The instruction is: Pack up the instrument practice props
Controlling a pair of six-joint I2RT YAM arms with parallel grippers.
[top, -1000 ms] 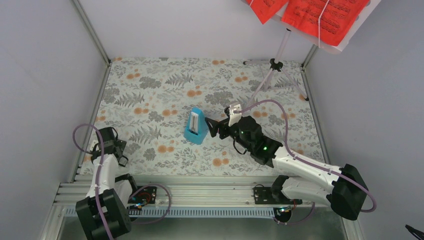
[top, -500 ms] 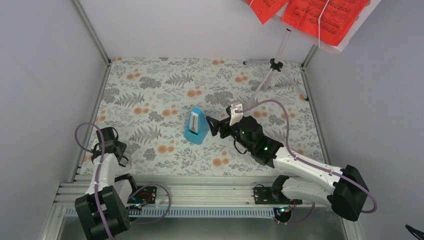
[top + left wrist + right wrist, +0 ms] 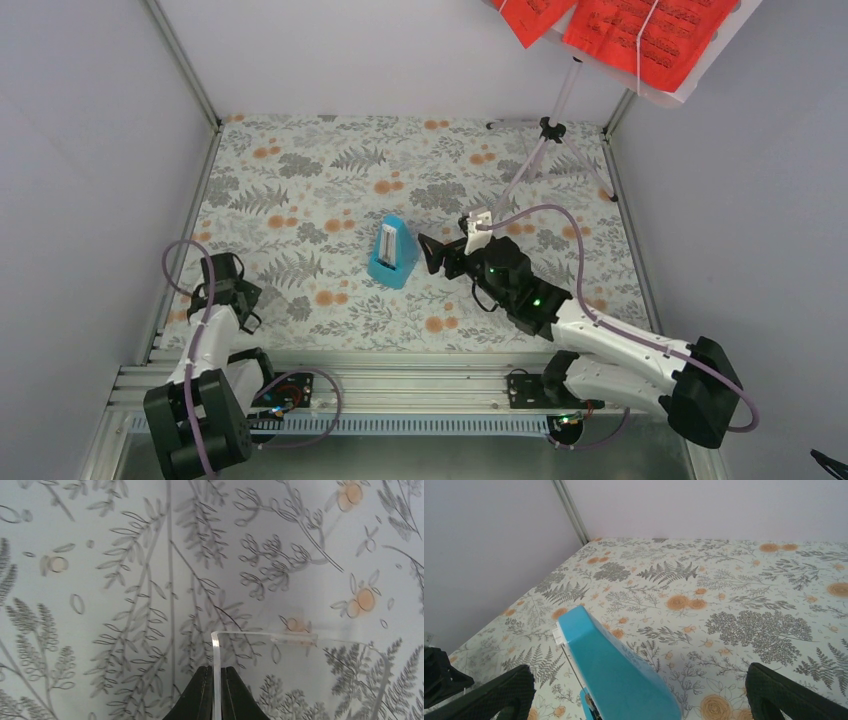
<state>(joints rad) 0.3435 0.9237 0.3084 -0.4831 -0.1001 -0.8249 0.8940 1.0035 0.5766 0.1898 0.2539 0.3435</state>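
Metronome (image 3: 392, 252), blue wedge with a white face: where do we locate it?

We locate it upright near the middle of the flowered worktop (image 3: 300, 180). The right fingers (image 3: 431, 254) lie just beside it, spread wide. In the right wrist view, one finger sits at either lower corner with the blue body between them, both apart from it.

And where do we place the other props and the left arm?

The music stand (image 3: 560, 100) stands on its tripod in the far right corner, well apart from the metronome, with the red sheet music (image 3: 640, 30) on its desk. The left fingers (image 3: 200, 700) hang near the left edge of the worktop, pointing down. They are pressed together on the thin edge of a clear plastic piece (image 3: 295, 638). What that piece belongs to we cannot tell.
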